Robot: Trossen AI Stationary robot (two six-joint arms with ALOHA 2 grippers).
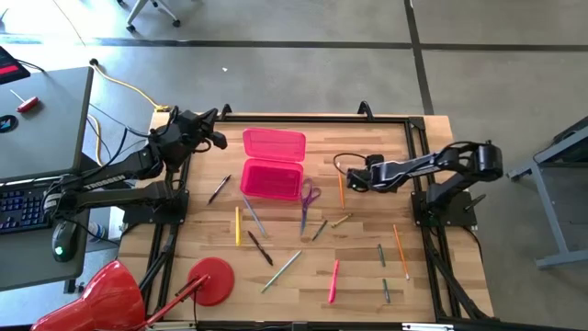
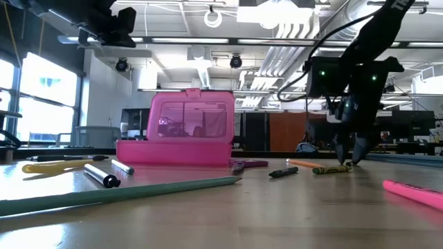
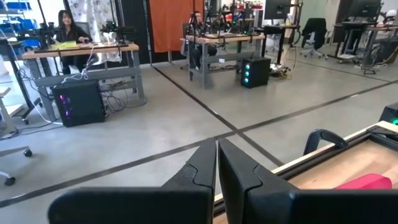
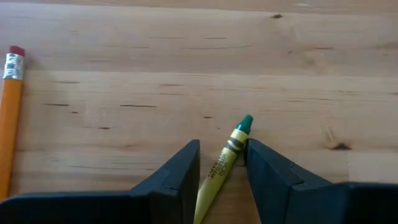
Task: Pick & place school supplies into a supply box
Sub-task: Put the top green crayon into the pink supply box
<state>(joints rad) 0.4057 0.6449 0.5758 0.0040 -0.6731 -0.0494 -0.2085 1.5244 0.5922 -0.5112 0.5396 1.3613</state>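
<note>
Both arms matte black, tubular links; left arm (image 1: 110,170) has white lettering along its link. Right claw (image 4: 222,163): black wedge fingers (image 4: 177,171). Green LEDs on wrist.

Supply box (image 1: 273,165) bright pink, bench (image 1: 367,276) pale wood. Crayon (image 4: 225,163) yellow with green tip; right gripper (image 4: 222,163) fingers black. Scissors (image 1: 309,199) purple.

Dark print runs along the yellow wrapper of the green-tipped crayon (image 4: 225,163), but the letters are too small to make out. On the left arm (image 1: 101,175), white lettering shows, unreadable from here. Nothing else carries legible text except the right arm, whose white lettering starts "TR".
</note>
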